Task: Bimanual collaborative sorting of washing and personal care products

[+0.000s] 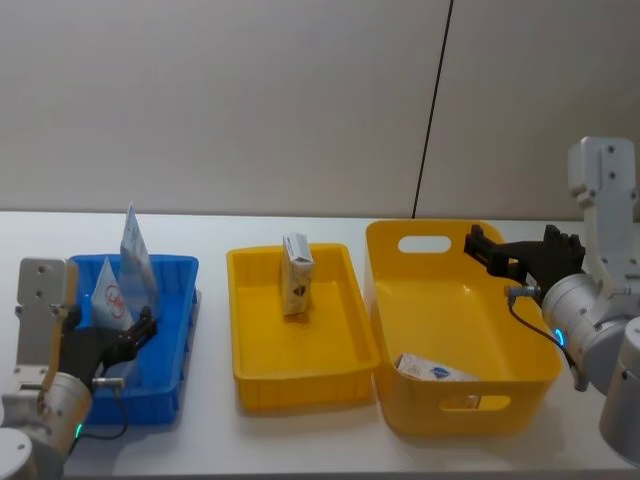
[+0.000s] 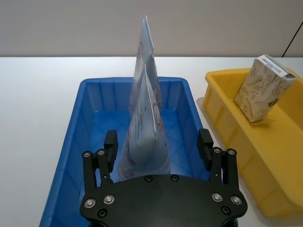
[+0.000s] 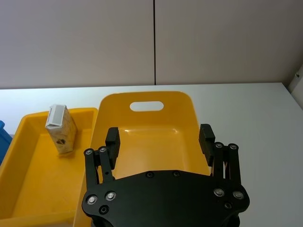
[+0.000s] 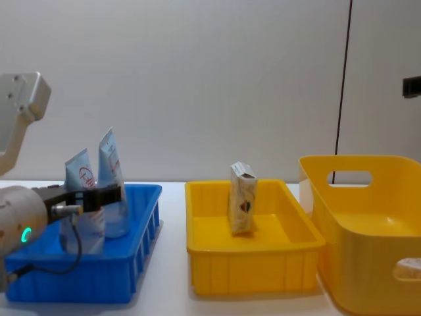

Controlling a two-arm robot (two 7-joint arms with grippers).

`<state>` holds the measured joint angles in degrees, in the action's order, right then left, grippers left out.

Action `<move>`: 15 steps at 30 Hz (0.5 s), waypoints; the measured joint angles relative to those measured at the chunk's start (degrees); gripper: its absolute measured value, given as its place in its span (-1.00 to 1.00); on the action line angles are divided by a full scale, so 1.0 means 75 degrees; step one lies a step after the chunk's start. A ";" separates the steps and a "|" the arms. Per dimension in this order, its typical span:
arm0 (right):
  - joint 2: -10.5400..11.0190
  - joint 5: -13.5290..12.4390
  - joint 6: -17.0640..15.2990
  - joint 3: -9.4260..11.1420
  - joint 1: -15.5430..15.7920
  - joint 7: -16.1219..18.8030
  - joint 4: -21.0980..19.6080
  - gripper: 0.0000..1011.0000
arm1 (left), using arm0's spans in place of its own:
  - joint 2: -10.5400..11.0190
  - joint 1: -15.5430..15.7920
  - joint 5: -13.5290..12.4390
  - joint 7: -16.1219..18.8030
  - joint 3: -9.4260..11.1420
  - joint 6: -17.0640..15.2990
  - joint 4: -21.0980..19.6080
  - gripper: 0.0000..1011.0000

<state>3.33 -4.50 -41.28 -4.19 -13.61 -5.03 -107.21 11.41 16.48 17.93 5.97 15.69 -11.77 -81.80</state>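
Jaws spread, the left gripper (image 2: 157, 142) straddled the nearer squeeze tube (image 2: 143, 135) untouched inside the blue tray (image 2: 80, 118), with a second tube (image 2: 146, 61) upright behind. The right gripper (image 3: 160, 137), jaws likewise spread and empty, hovered over the yellow basket (image 3: 142, 125); a carton (image 1: 296, 273) stood in the yellow tray (image 1: 300, 350).

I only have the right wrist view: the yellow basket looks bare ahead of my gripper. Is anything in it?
Observer: Yes, a white pack lies flat on the floor of the yellow basket, at the end nearest the robot.
Operator: Where is the left gripper?
Observer: The left gripper is open over the blue tray, fingers either side of the nearer tube.
Operator: Any more tubes there?
Observer: One, the farther tube, upright just behind it.
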 joint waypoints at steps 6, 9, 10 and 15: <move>0.0000 0.0000 0.0000 0.0000 0.0000 0.0000 0.0000 0.98 | -0.0195 0.0213 0.0058 -0.0077 -0.0030 0.0090 0.0447 0.79; 0.0000 0.0000 0.0000 0.0000 0.0000 0.0000 0.0000 0.98 | -0.0267 0.0292 0.0067 -0.0087 -0.0039 0.0111 0.0620 0.65; 0.0000 0.0000 0.0000 0.0000 0.0001 0.0000 0.0000 0.98 | -0.0309 0.0337 0.0067 -0.0089 -0.0043 0.0124 0.0710 0.57; 0.0000 0.0000 0.0000 0.0000 0.0000 0.0000 0.0000 0.98 | -0.0433 0.0509 0.0043 -0.0079 -0.0053 0.0173 0.1044 0.23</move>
<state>3.32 -4.51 -41.28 -4.19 -13.61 -5.03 -107.21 8.16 20.29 18.26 5.38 15.29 -10.47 -73.97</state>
